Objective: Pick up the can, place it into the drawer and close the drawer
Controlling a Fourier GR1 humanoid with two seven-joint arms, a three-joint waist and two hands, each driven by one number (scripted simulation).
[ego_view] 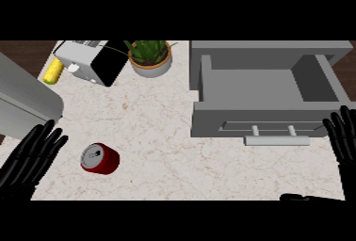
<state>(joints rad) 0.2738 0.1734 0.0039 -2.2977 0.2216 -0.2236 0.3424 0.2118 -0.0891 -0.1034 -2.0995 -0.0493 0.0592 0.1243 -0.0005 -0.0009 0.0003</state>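
1. The can [100, 159], red with a silver lid, stood upright on the bench [160, 127], just beside the left hand [31, 153] and well apart from the drawer [268, 101].
2. It looked like a light, stiff metal cylinder with a smooth wall that could slip; the likeliest hold was round its side, fingers and thumb on opposite faces, below the rim.
3. The left hand lay with fingers straight and spread, holding nothing. The right hand [342, 136] showed at the right edge, fingers also straight, beside the drawer's front.
4. The drawer stood pulled out, its grey tray bare, with a pale handle [276, 140] on its front face.
5. The bench was pale marble. A potted plant [150, 57], a toaster-like appliance [94, 60] and a yellow corn cob [53, 71] sat at the back, away from the path to the drawer.
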